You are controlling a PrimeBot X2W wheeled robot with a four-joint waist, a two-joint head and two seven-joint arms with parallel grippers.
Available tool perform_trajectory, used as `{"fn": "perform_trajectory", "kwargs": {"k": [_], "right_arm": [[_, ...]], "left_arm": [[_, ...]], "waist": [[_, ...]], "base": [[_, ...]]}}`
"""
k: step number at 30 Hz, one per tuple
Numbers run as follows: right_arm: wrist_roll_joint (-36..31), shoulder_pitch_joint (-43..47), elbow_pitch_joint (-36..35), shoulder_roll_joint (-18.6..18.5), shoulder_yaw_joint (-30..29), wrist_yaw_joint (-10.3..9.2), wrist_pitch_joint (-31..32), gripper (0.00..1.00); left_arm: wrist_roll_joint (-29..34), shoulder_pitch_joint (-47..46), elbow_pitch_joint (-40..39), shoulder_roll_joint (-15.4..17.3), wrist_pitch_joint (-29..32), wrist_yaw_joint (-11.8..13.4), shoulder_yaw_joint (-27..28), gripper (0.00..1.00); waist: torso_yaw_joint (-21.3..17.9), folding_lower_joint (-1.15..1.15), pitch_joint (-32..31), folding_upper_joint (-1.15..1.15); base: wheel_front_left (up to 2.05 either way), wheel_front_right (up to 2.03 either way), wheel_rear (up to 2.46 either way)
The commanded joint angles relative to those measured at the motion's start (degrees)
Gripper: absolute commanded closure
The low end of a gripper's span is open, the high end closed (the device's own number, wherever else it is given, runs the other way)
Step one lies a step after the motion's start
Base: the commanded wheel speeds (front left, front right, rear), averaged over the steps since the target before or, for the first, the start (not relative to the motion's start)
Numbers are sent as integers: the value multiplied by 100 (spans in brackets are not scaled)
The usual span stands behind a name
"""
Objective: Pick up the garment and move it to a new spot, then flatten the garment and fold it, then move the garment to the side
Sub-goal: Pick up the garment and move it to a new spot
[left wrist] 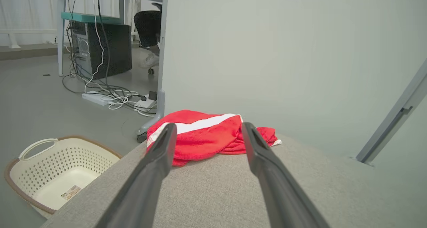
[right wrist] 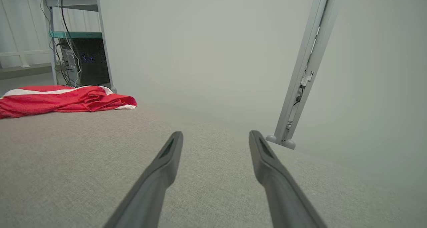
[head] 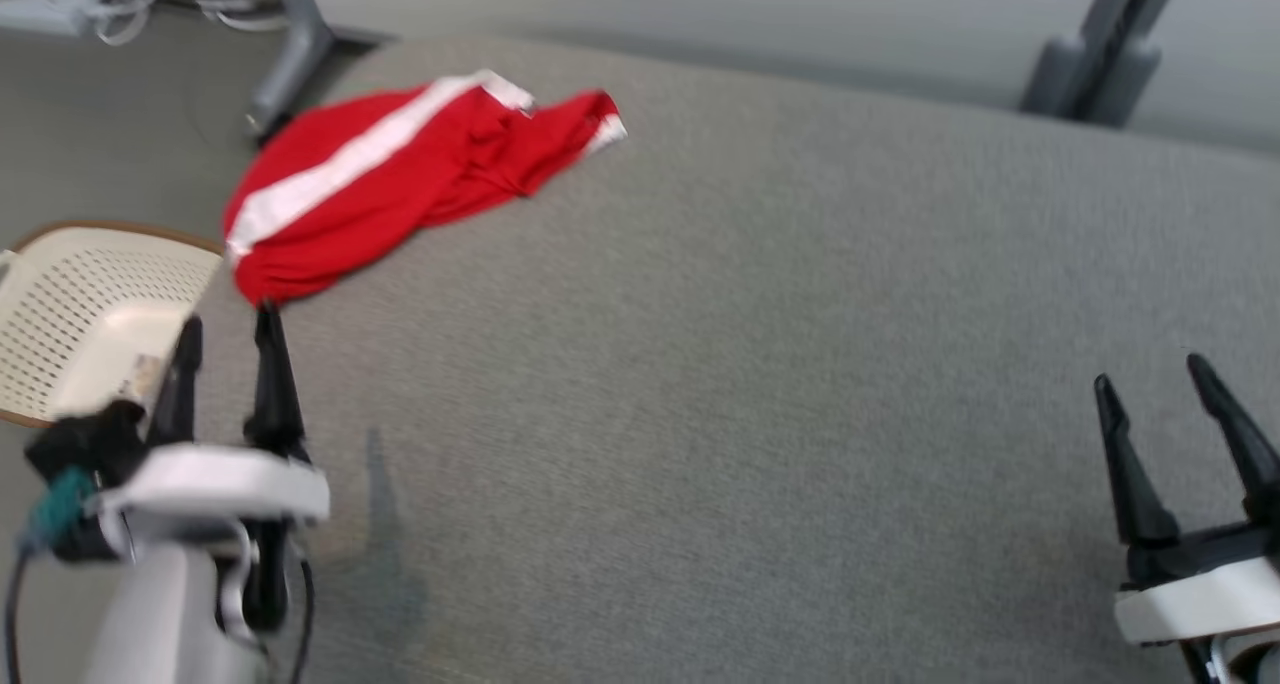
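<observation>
The garment (head: 400, 179) is red with a white stripe and lies crumpled at the far left corner of the grey table (head: 760, 364). My left gripper (head: 228, 322) is open, its fingertips just short of the garment's near edge. In the left wrist view the garment (left wrist: 203, 138) lies straight ahead between the open fingers (left wrist: 156, 154). My right gripper (head: 1150, 369) stands open over the table's near right, far from the cloth. The right wrist view has the garment (right wrist: 63, 99) at its far left, and my right gripper (right wrist: 215, 134) holds nothing.
A cream perforated laundry basket (head: 70, 314) stands on the floor beside the table's left edge, also in the left wrist view (left wrist: 56, 174). Grey frame legs (head: 1100, 54) rise behind the table. Cables and a computer case (left wrist: 100, 51) sit on the floor beyond.
</observation>
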Motion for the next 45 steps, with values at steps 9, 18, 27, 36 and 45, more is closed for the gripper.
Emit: {"fn": "perform_trajectory", "kwargs": {"k": [9,18,27,36,45], "right_arm": [[209,-248,-315,-590,11,-1,0,0],[379,256,-785,-1015,-432,-1,0,0],[446,327,-851,-791,-404,-1,0,0],[475,60,-375,-242,-31,-1,0,0],[320,194,235,690,422,-1,0,0]], "left_arm": [[-334,-2567,2244,506,668,148,306,0],[-268,-3735,4194,1015,595,461,364,0],[-370,-3854,4966,1121,335,203,370,100],[-426,-3675,3787,691,-149,-487,29,100],[-1467,-1153,-376,174,914,-502,-1368,100]], "waist": [[-1031,0,1854,0],[-1391,0,2384,0],[-1468,0,2341,0],[-1482,0,1536,0],[-2050,0,-22,0]], "base": [[0,0,0],[0,0,0],[0,0,0],[0,0,0],[0,0,0]]}}
